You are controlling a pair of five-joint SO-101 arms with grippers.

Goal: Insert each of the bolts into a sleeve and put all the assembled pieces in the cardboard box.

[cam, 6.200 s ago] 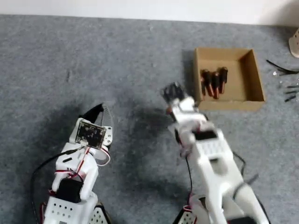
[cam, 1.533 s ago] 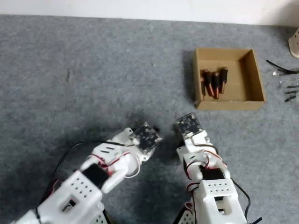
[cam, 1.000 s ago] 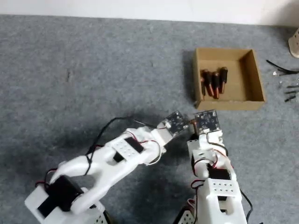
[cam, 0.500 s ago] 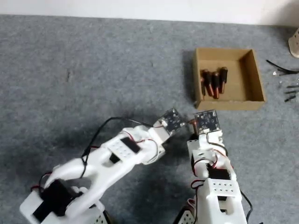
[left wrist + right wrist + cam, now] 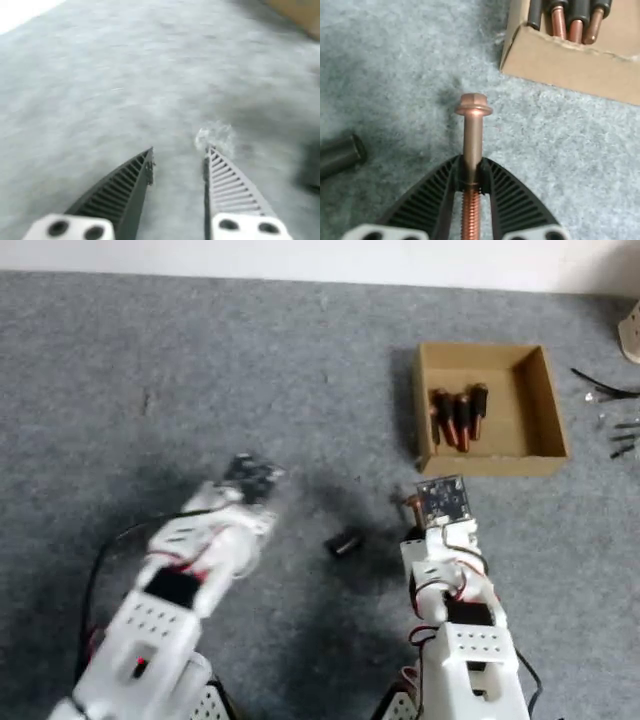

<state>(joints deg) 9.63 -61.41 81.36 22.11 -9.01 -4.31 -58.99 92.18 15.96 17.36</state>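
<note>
A copper bolt (image 5: 472, 131) juts head-first from my right gripper (image 5: 471, 165), which is shut on its threaded shank. That arm stands just in front of the cardboard box (image 5: 545, 405), the bolt head (image 5: 410, 503) poking out beside its wrist. On the carpet between the two arms lies a black sleeve (image 5: 347, 542), apart from both; it also sits beside the bolt as the sleeve (image 5: 337, 155). Several assembled pieces (image 5: 458, 415) rest in the box. My left gripper (image 5: 177, 152) hangs open over bare carpet, with nothing between its fingers (image 5: 132, 182).
Grey carpet covers the table. Loose cables and small parts (image 5: 612, 420) lie at the right edge beyond the box, and a white object (image 5: 631, 332) sits at the far right. The box's near corner (image 5: 512, 47) stands close ahead of the bolt.
My left arm has pulled back to the left, away from the right gripper. The black sleeve now lies loose on the carpet between the arms. The right arm and bolt have lately kept still.
</note>
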